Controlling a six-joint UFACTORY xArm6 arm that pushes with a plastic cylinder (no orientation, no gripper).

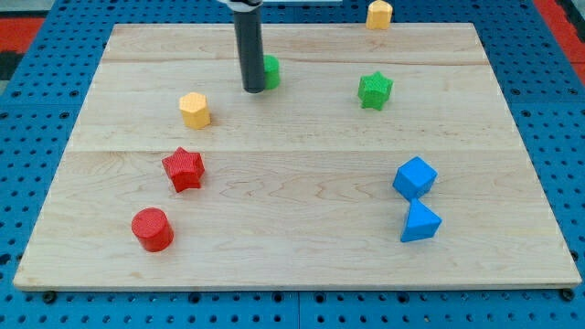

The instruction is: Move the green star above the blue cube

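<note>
The green star (375, 90) lies on the wooden board at the upper right of centre. The blue cube (415, 177) sits lower down at the right, well below the star and a little to its right. My tip (253, 89) is at the upper middle, far to the left of the green star. It stands right against a second green block (271, 71), which the rod partly hides, a cylinder.
A blue triangular block (420, 222) lies just below the blue cube. A yellow block (195, 110), a red star (184, 168) and a red cylinder (152, 228) are on the left. An orange-yellow block (378, 14) sits at the top edge.
</note>
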